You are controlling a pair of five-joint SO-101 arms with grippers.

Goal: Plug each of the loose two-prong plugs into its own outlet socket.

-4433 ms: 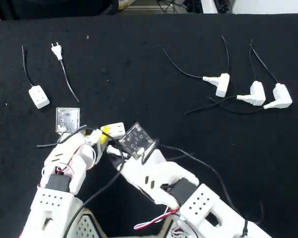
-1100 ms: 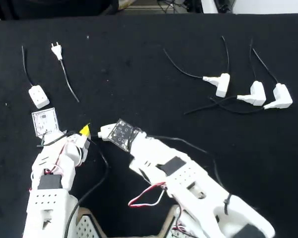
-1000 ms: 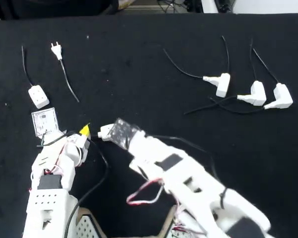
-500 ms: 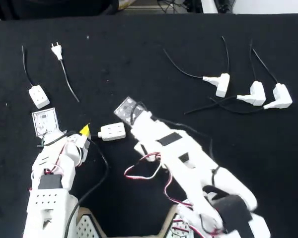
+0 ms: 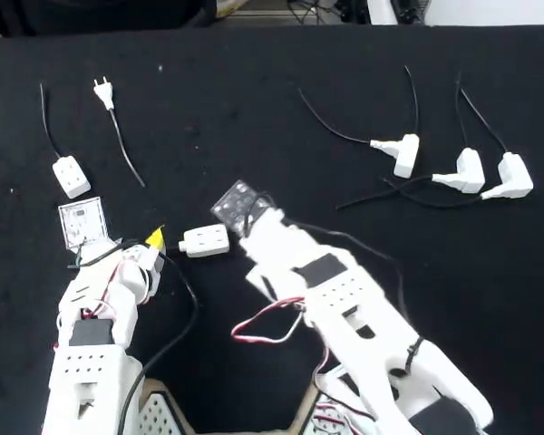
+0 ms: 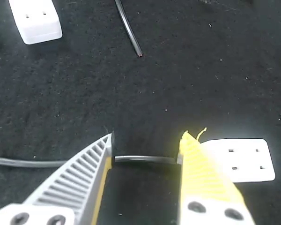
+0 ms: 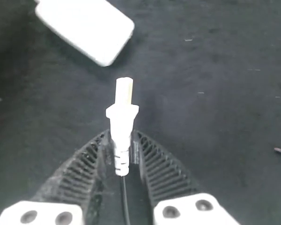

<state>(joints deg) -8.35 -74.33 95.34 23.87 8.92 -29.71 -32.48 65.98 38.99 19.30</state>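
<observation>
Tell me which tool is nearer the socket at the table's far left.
Left. The left tool sits close by the socket, on the robot's side; the right tool, gripping a plug, is mid-table.

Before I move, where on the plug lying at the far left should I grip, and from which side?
Likely the white body of the plug, from above, jaws across its width: it lies flat, prongs at the far end, cable at the near end.

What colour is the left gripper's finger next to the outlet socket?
Yellow; that finger sits beside the white outlet socket, clearest in left wrist view.
</observation>
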